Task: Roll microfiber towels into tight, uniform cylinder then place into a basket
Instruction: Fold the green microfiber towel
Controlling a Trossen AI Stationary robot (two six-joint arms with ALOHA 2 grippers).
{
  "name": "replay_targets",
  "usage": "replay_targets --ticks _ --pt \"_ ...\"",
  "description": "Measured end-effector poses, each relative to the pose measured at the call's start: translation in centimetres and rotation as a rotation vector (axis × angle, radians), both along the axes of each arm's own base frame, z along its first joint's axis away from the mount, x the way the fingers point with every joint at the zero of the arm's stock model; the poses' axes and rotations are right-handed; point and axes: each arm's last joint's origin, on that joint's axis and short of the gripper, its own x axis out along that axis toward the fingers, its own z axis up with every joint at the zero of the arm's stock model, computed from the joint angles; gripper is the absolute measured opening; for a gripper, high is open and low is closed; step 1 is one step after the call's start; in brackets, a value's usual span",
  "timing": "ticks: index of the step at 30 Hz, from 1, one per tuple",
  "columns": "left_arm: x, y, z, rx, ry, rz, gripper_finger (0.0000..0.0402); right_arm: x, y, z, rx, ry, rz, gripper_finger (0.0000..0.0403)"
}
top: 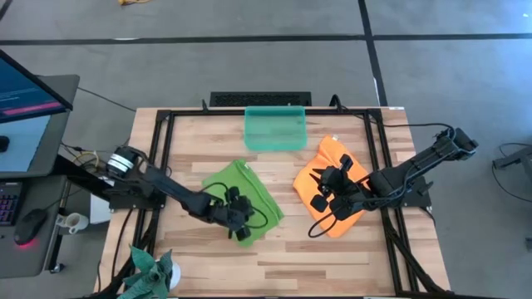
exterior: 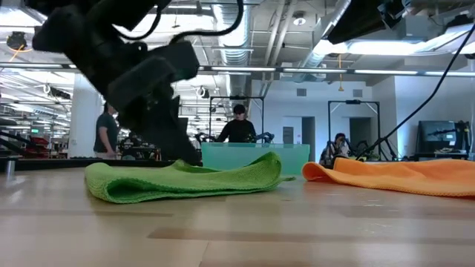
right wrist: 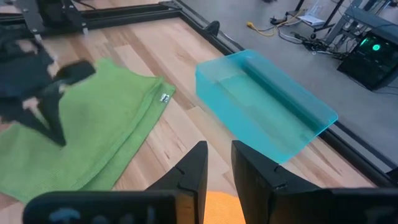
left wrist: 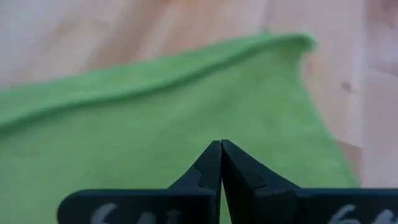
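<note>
Left hand [left wrist: 221,149] clenched over green towel [left wrist: 155,137]; right hand [right wrist: 217,155] parted, facing basket [right wrist: 267,106].

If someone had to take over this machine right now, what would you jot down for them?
Left gripper: shut, over the green towel.
Right gripper: fingers slightly apart, holding nothing visible, above the orange towel.
Basket: at the table's far edge, with no towel inside.
Done: green towel looks folded over at one side; neither is rolled.
Left: roll both into tight cylinders and put them in the basket.
</note>
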Motion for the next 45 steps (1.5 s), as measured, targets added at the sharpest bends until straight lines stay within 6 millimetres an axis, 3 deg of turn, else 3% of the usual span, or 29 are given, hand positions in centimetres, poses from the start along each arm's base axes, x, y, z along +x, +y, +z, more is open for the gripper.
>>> replay_targets --ticks 5,15,20,23,26,31,40,45 --pt "0.0 -1.1 -1.5 -0.088 0.041 -0.066 0.0000 0.0 0.0 0.0 0.000 0.000 0.000 0.0095" --pt "-0.9 -3.0 -1.5 -0.331 0.184 -0.311 0.0000 0.0 0.0 0.0 0.000 0.001 0.000 0.0095" --pt "-2.3 -3.7 -0.3 -0.350 0.238 -0.377 0.0000 0.0 0.0 0.0 0.000 0.000 0.000 0.0095" --pt "-2.9 -3.5 1.6 -0.287 0.207 -0.339 0.0000 0.0 0.0 0.0 0.000 0.000 0.000 0.0095" --pt "-3.6 -2.6 3.5 -0.130 0.161 -0.215 0.0000 0.0 0.0 0.0 0.000 0.000 0.000 0.0095" --pt "-3.5 -0.6 4.8 0.133 0.005 0.090 0.0000 0.0 0.0 0.0 0.003 -0.005 -0.001 0.0095" --pt "-0.9 3.7 1.0 0.159 0.122 0.222 0.0000 0.2 0.0 0.1 0.010 -0.019 -0.002 0.0095" --pt "-0.2 4.8 -0.2 0.130 0.140 0.254 0.0000 0.1 0.0 0.1 0.008 -0.016 -0.001 0.0095"
